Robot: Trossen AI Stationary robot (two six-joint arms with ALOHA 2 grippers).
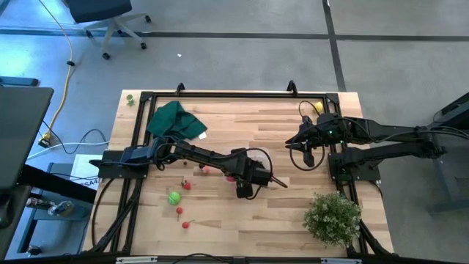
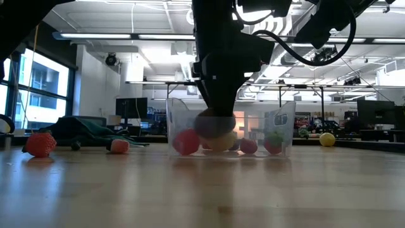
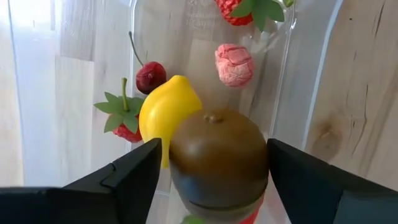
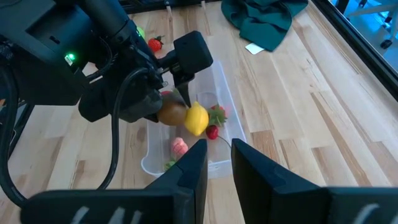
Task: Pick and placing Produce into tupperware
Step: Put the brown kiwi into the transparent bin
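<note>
Overhead, the wooden table (image 1: 242, 220) stands on grey floor; left gripper (image 3: 211, 180), fingers spread beside a brown fruit (image 3: 217, 152), hides the tupperware (image 4: 221, 93); right gripper (image 4: 217, 162) narrowly parted.

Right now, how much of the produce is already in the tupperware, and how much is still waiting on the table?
Done: a lemon, a cherry, strawberries and a pink piece lie in the tupperware. In hand: the left gripper is over the tub, a brown fruit between its open fingers, about released. Left: a green piece and small red pieces on the table, a yellow piece near the waiting right gripper.
</note>
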